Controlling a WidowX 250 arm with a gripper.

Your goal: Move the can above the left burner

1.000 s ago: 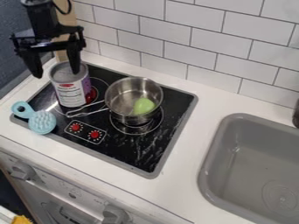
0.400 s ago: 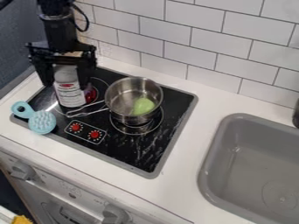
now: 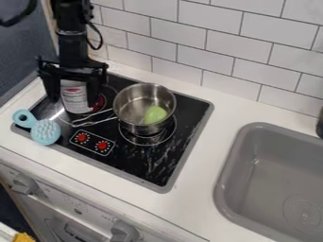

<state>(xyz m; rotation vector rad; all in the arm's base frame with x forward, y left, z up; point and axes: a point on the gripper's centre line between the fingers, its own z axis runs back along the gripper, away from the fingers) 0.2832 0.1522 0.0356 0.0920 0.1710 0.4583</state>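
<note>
Jaws [image 3: 74, 90] of mine, black and two-sided, are straddling the upper part of the tall metal can with a white and red printed label [image 3: 74, 98]; whether they are clenching it or only standing around it, I cannot tell. The can is lying straight below my wrist and between my jaws, its long axis running upright, in line with the way I am hanging. It is standing at the left burner [image 3: 108, 96], covering part of its ring, so I am judging that the coming move is asking for a sure hold, then a short shift toward the tiled wall. The shiny steel saucepan [image 3: 129, 105] is sitting just beside, on the other burner, with a light green object [image 3: 154, 114] resting inside; its wire handle [image 3: 95, 121] is pointing toward the can's foot and could be catching if I am swinging low. Under us the black cooktop with a grey rim [image 3: 148, 163] is lying on the white table [image 3: 189, 203]. A pale blue bristled brush [image 3: 45, 132] is resting across the cooktop's near left edge, a grey sink [image 3: 223, 189] is opening well to the right, and a white tiled wall [image 3: 208, 47] is rising behind
</note>
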